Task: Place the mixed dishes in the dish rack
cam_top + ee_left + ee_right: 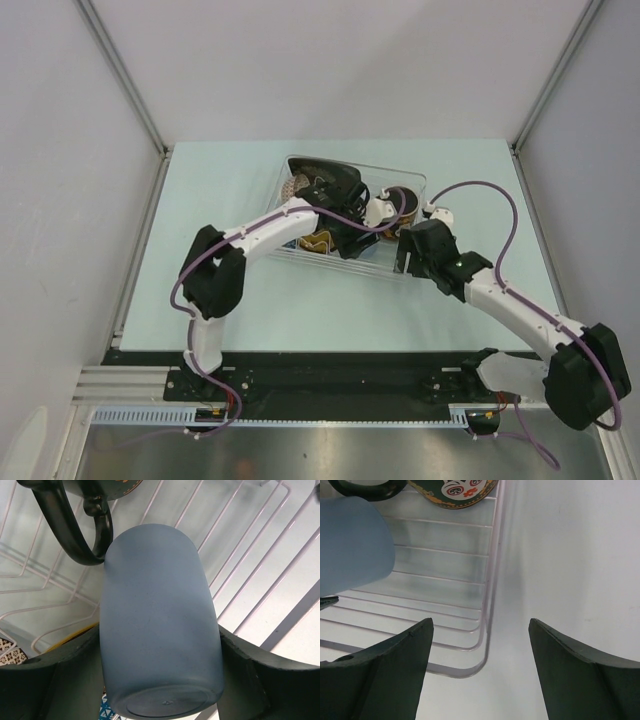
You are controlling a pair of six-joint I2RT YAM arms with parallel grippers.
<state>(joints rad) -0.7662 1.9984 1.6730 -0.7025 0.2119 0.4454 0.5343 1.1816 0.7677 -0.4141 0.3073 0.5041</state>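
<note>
My left gripper (160,650) is shut on the small light-blue cup (155,620), which lies on its side with its base towards the camera, over the white wires of the dish rack (260,545). The black mug's handle (75,530) is just beyond the cup. In the top view the left gripper (366,222) reaches into the rack (415,180), next to the black mug. My right gripper (480,625) is open and empty over the rack's near right corner (485,645). The cup (350,545) and the mug (455,490) also show in the right wrist view.
A yellow saucer edge (75,636), a blue mosaic bowl (106,709) and a beige patterned bowl (10,656) lie in the rack near my left fingers. Bare pale-green table (480,200) lies to the right of the rack. Grey walls enclose the table.
</note>
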